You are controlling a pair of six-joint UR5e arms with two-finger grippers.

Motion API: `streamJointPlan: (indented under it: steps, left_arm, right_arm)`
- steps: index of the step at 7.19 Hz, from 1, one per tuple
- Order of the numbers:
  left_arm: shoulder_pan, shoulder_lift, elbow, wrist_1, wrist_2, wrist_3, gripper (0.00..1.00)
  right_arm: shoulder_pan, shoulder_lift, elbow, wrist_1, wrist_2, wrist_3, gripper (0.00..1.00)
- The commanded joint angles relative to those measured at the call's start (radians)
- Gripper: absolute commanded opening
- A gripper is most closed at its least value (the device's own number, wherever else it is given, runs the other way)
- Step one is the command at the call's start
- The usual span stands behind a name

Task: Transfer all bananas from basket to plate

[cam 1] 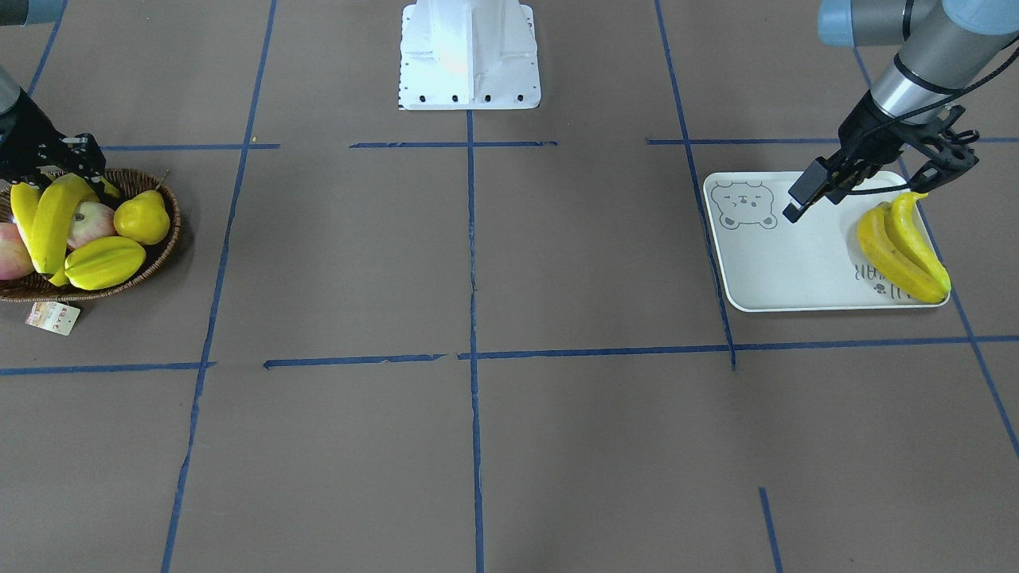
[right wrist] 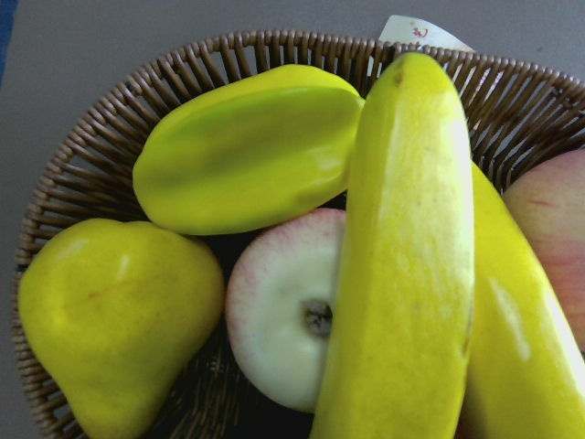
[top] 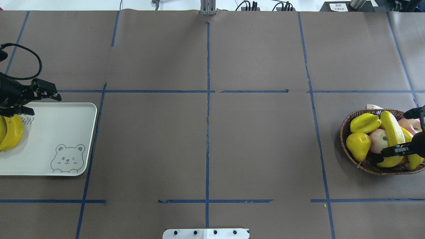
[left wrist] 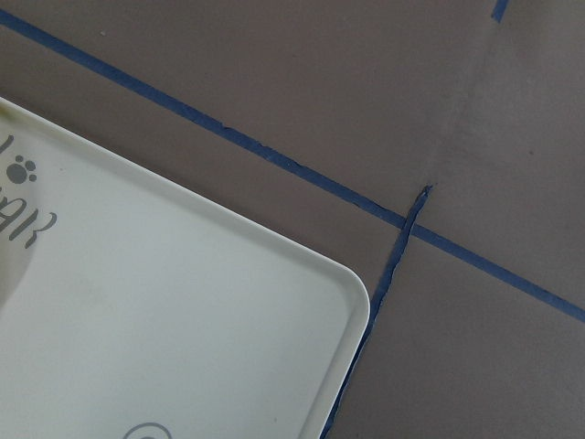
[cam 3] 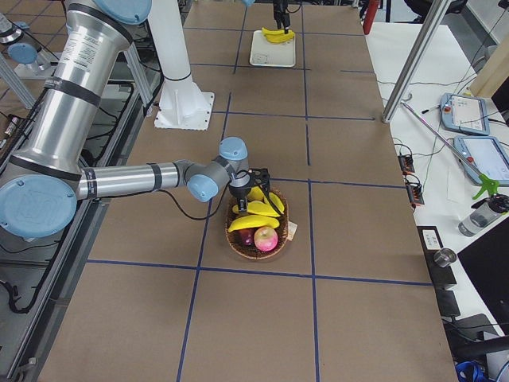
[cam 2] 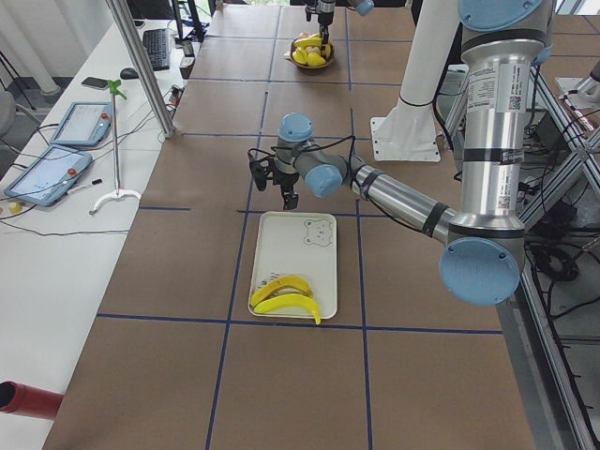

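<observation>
We see a wide worktop point(top: 206, 149) covered in brown paper and divided into large rectangles by blue tape lines point(top: 208, 99). Near the robot's right end sits a dark woven basket point(top: 365, 165), its small paper tag point(cam 1: 52, 317) lying on the paper just beside the rim. Well apart, near the robot's left end, a pale rectangular plate point(top: 49, 132) with a bear drawing lies flat. At the robot's edge, midway along, stands a white mounting base point(cam 1: 470, 56).

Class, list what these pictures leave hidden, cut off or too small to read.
- Bananas on the plate, overhead view: frame's left edge cuts them.
- Basket floor, right wrist view: fruit covers it.
- Right gripper, overhead view: right edge crops it; open or shut unclear.
- Basket's paper tag, front view: print too small.
</observation>
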State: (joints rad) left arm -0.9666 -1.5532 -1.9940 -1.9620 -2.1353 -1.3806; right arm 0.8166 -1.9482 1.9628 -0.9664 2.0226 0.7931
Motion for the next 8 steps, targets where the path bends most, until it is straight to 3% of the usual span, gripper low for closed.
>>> streamJointPlan:
  steps: [1,3,6,8]
  left_arm:
    - [0.000,0.001,0.003,0.000,0.000,0.000,1.00]
    - [0.000,0.001,0.003,0.000,0.000,0.000,1.00]
    - [0.000,0.004,-0.003,0.000,0.000,0.000,1.00]
    - [0.000,0.004,-0.005,0.000,0.000,0.000,1.00]
  right_arm:
    - [-0.019,0.000,-0.007,0.000,-0.004,-0.002,0.66]
    - [-0.045,-0.003,-0.012,-0.002,-0.025,-0.002,0.61]
    - [-0.047,-0.003,-0.016,0.000,-0.027,-0.003,0.28]
    - [-0.036,-0.015,0.010,0.000,-0.025,-0.012,0.20]
